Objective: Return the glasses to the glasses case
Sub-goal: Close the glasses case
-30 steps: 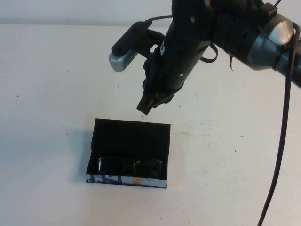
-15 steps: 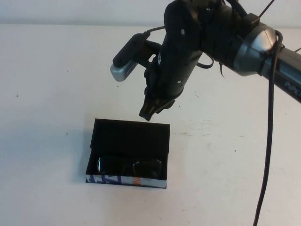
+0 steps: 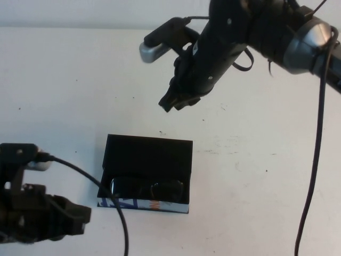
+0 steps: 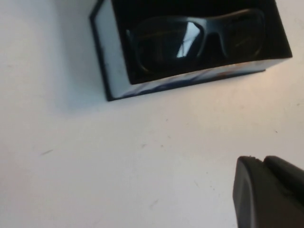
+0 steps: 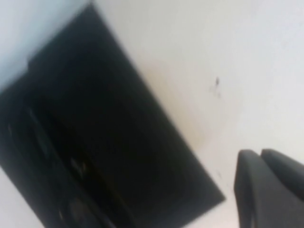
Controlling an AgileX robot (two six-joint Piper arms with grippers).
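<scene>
The black glasses case (image 3: 146,154) lies open at the table's front middle, its lid flat behind it and blue, white and orange print on its front side. The dark glasses (image 3: 147,188) lie inside it along the front wall. My right gripper (image 3: 171,102) hangs above the table behind the case, shut and empty. My left gripper (image 3: 84,217) is above the table at the front left, just left of the case, shut and empty. The left wrist view shows the glasses (image 4: 194,38) in the case (image 4: 110,66) beyond my left gripper (image 4: 259,164). The right wrist view shows the case (image 5: 95,142) and my right gripper (image 5: 259,159).
The white table (image 3: 256,176) is bare around the case. The right arm's black cable (image 3: 314,160) hangs down on the right side. The left arm's cable (image 3: 114,208) loops past the case's front left corner.
My right gripper has moved slightly back, away from the case. My left arm has come into view at the front left.
</scene>
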